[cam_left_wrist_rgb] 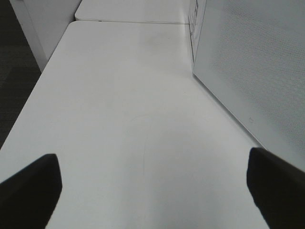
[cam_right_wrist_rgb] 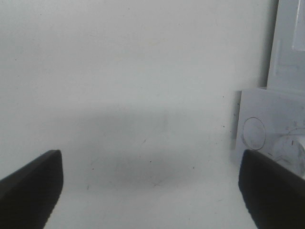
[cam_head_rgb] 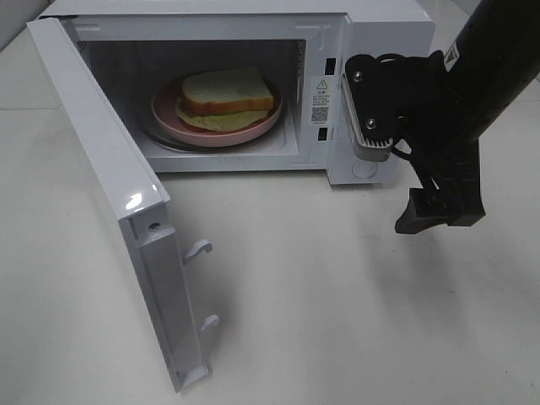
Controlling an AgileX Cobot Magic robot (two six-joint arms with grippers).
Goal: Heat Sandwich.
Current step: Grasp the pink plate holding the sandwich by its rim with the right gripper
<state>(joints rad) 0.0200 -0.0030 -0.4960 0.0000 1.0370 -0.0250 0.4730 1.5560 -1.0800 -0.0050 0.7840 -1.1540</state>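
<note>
Since the sandwich [cam_head_rgb: 228, 94] sits inside the microwave [cam_head_rgb: 384, 29], loading appears complete; its door [cam_head_rgb: 101, 160] stands open. Right gripper [cam_right_wrist_rgb: 150, 162] and left gripper [cam_left_wrist_rgb: 152, 157] gape wide, empty. Next: swing door shut.

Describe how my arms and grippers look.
Right arm: glossy black tube, boxy black wrist with silver screws, ribbed pale plate, black cable loop. Right gripper and left gripper: matte black wedge fingers, the right's finely ribbed. The left arm itself is out of view.

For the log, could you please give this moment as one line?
sandwich: on pink plate in microwave | door: open | left gripper, right gripper: open
</note>
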